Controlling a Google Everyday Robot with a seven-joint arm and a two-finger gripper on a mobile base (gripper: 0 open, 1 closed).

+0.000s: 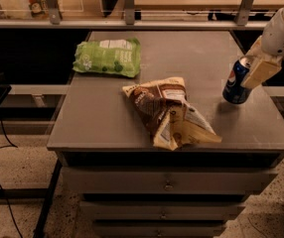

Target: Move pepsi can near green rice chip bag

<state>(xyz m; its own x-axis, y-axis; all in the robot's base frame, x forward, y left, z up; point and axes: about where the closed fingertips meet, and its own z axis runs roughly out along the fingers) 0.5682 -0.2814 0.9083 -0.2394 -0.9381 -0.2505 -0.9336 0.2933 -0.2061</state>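
- The hand [248,75] is at the pepsi can [234,86], 3 o'clock just above the surface [107,125]; it has a grip on the can.
- Carried low toward the green rice chip bag [107,57] at 11 o'clock, the can may snag the brown snack bag [167,110].

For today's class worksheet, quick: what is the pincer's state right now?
Pincer: closed on the tilted pepsi can, near the right edge of the table.

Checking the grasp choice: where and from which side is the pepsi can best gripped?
Around its round mid-body, from the right: the pepsi can is held just above the table near its right edge, unobstructed on that side, where the gripper sits against its upper part.
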